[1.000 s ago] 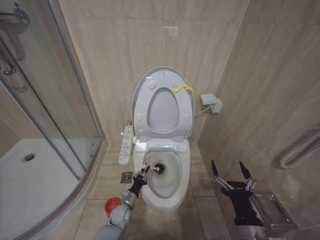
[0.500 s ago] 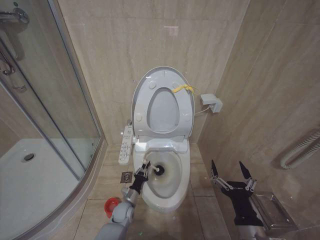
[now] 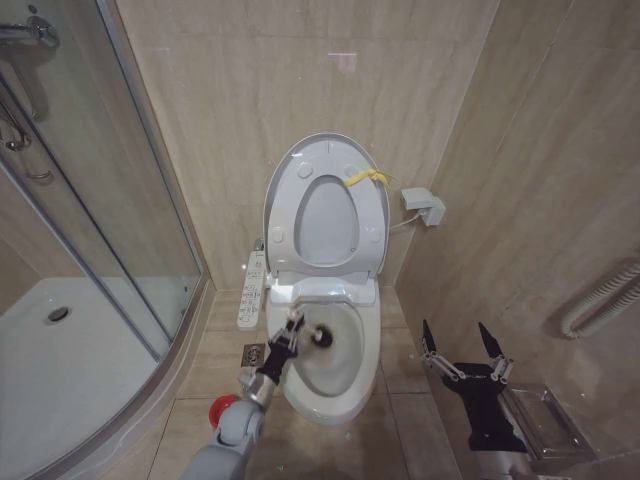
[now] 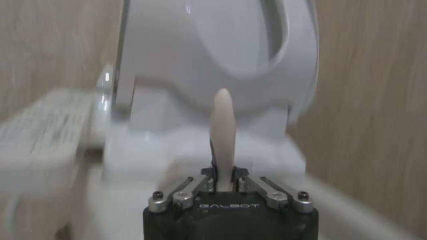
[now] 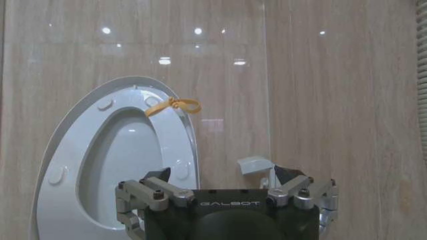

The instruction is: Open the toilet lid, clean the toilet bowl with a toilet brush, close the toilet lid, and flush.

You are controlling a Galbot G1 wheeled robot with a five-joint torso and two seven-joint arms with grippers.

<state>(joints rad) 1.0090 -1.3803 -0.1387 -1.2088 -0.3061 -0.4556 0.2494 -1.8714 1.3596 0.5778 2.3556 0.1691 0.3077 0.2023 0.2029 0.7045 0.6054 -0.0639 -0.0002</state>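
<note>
Two grippers: left gripper (image 3: 288,335) clamps the brush (image 3: 305,334) in the bowl (image 3: 340,400); right gripper (image 3: 464,350) idle, spread.
Lid (image 3: 283,180): up.
Risk: a loose handle grip could let the brush twist free.

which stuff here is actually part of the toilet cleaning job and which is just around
Part of the job:
- toilet lid, raised against the wall
- toilet bowl, open
- toilet brush, dark head down in the bowl
- left gripper, shut on the brush handle

Just around:
- red holder cup on the floor
- remote panel beside the toilet
- shower tray
- right gripper, open, idle
</note>
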